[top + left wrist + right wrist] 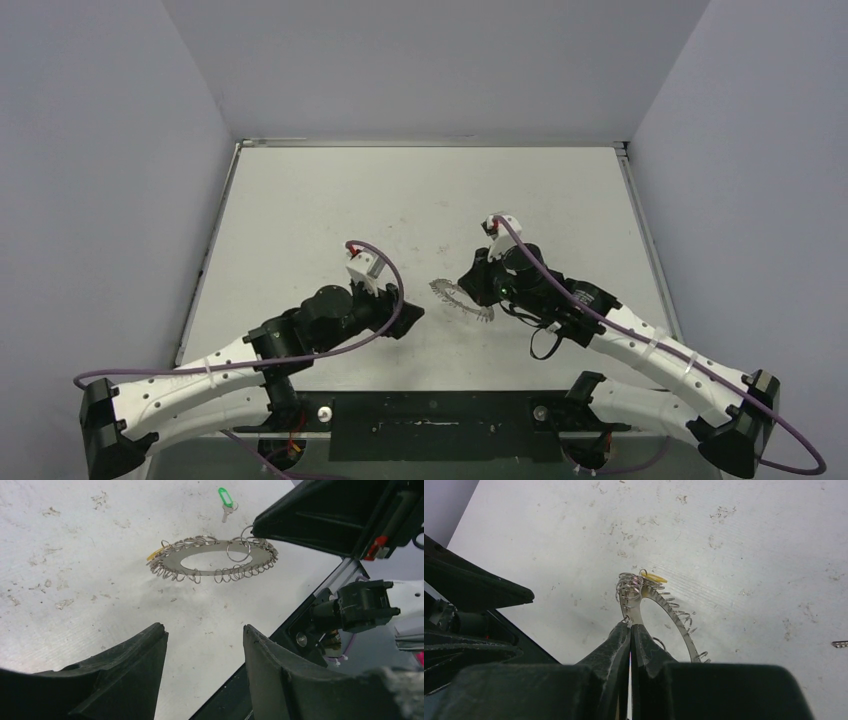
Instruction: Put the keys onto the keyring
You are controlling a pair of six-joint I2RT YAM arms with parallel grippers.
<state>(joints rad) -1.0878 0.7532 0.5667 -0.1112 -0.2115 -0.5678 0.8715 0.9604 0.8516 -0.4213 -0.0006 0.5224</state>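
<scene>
My right gripper (630,626) is shut on the outer edge of the keyring (642,607), a flat silvery ring fringed with wire loops. It holds the ring well above the table; its shadow shows below the ring (220,560) in the left wrist view. The yellow-orange key (654,577) sits among the loops at the ring's far edge (154,555); I cannot tell whether it hangs on a loop. The green key (226,497) lies on the table beyond the ring. My left gripper (204,630) is open and empty, a short way left of the ring (460,298).
The white table (330,210) is scuffed and bounded by grey walls. The black mounting bar (440,415) runs along the near edge. Purple cables (395,300) loop off both wrists. The right arm (560,300) hides the green key from above.
</scene>
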